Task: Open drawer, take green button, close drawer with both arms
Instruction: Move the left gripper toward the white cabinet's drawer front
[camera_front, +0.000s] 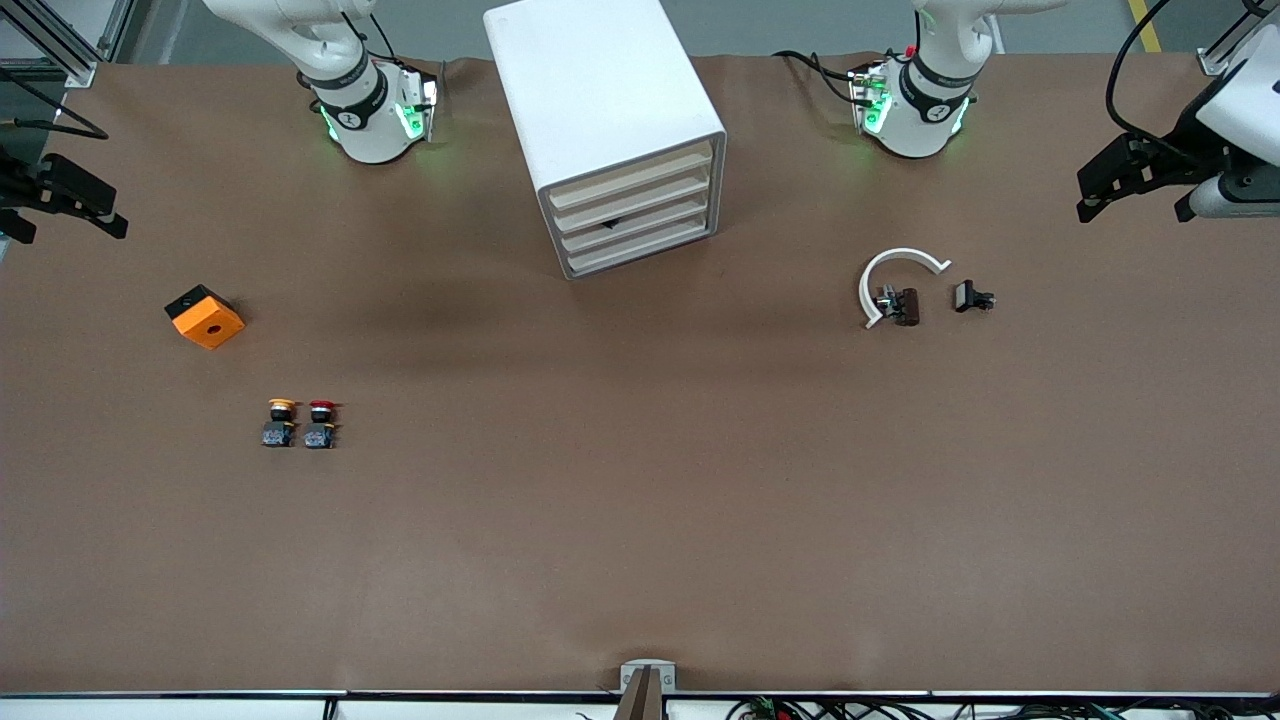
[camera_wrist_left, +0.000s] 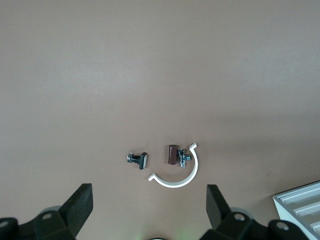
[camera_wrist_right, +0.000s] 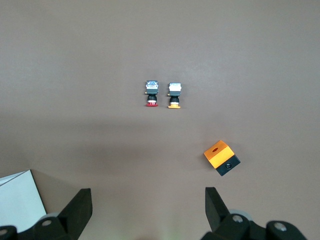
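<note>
The white cabinet (camera_front: 600, 100) stands at the robots' edge of the table, midway between the two arm bases. Its four cream drawer fronts are all shut; the drawer (camera_front: 637, 229) is third down. The green-capped button is hidden. My left gripper (camera_front: 1135, 205) hangs open and empty over the left arm's end of the table; its wrist view (camera_wrist_left: 149, 210) shows bare table between the fingers. My right gripper (camera_front: 65, 225) hangs open and empty over the right arm's end, also shown in its wrist view (camera_wrist_right: 147, 210). Cabinet corners show in the left wrist view (camera_wrist_left: 300, 205) and the right wrist view (camera_wrist_right: 17, 200).
A yellow-capped button (camera_front: 281, 421) and a red-capped button (camera_front: 320, 423) stand side by side toward the right arm's end, with an orange box (camera_front: 205, 316) farther from the camera. A white curved clip (camera_front: 895, 275), a brown part (camera_front: 905, 306) and a black part (camera_front: 972, 297) lie toward the left arm's end.
</note>
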